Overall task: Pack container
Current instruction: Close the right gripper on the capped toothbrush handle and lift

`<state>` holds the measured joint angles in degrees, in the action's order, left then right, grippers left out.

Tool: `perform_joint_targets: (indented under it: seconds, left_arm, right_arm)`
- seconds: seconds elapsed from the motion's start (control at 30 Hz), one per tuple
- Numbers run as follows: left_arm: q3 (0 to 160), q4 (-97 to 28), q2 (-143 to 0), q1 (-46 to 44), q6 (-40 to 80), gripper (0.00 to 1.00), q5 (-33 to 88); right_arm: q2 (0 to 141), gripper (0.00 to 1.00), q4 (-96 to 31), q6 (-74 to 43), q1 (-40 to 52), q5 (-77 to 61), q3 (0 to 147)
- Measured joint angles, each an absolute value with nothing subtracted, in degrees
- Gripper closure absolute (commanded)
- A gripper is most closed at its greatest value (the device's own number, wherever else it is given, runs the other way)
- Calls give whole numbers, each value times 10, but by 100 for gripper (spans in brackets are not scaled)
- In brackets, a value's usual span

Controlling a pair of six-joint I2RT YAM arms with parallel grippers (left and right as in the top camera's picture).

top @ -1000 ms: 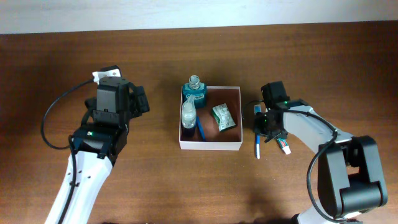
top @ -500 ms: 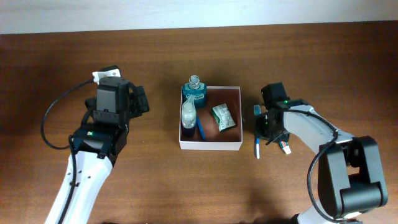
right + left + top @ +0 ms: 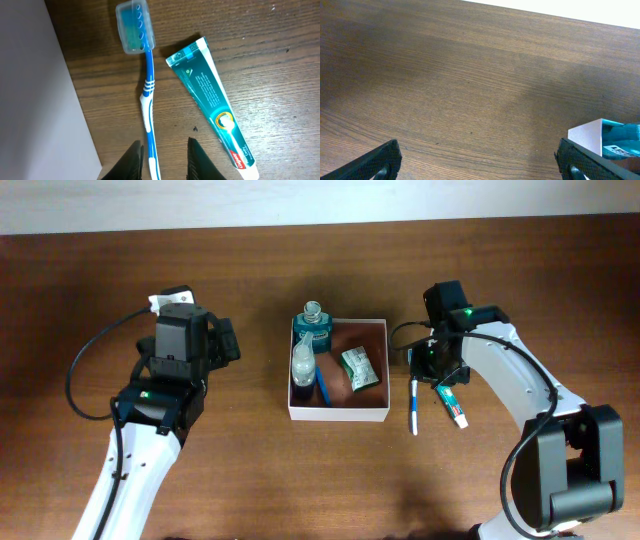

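Observation:
The container (image 3: pixel 338 415) is a square shallow box with white walls and a reddish-brown inside, at the table's middle. It holds a teal bottle (image 3: pixel 313 326), a clear bottle (image 3: pixel 303 364), a blue toothbrush (image 3: pixel 323 389) and a green packet (image 3: pixel 357 368). Right of it on the table lie a capped blue-and-white toothbrush (image 3: pixel 414 406) (image 3: pixel 147 92) and a green toothpaste tube (image 3: pixel 454 404) (image 3: pixel 209 97). My right gripper (image 3: pixel 436 372) (image 3: pixel 165 161) is open above them, with nothing between its fingers. My left gripper (image 3: pixel 227 340) (image 3: pixel 480 162) is open and empty, left of the container.
The container's white outer wall (image 3: pixel 35 100) fills the left of the right wrist view, close to the toothbrush. The left wrist view shows bare wood and the container's near corner (image 3: pixel 585 137) with the teal bottle (image 3: pixel 620 135).
My right gripper has risen from the table, uncovering the toothpaste tube, which now lies mostly in view. The left arm has not moved.

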<state>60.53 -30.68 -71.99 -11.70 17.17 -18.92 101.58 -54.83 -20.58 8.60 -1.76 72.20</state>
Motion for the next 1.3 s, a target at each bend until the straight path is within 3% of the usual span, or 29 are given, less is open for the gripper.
perform_joint_targets:
  seconds: [0.27, 0.4, 1.03, 1.17, 1.3]
  left_arm:
    - [605, -307, -720, -117, 172, 1, -189]
    - [605, -307, -720, -117, 172, 1, -189]
    - [605, -307, -720, -117, 172, 1, -189]
    - [605, -307, -720, -117, 172, 1, -189]
    - [605, -307, -720, -117, 172, 1, -189]
  right_arm:
    - [1016, 59, -479, -212, 86, -40, 689]
    - [1016, 57, -449, -212, 86, -55, 658]
    - [1014, 57, -345, -234, 86, -63, 570]
    - [1014, 66, -344, -239, 86, -62, 570]
    - [1014, 67, -344, -240, 86, -56, 568]
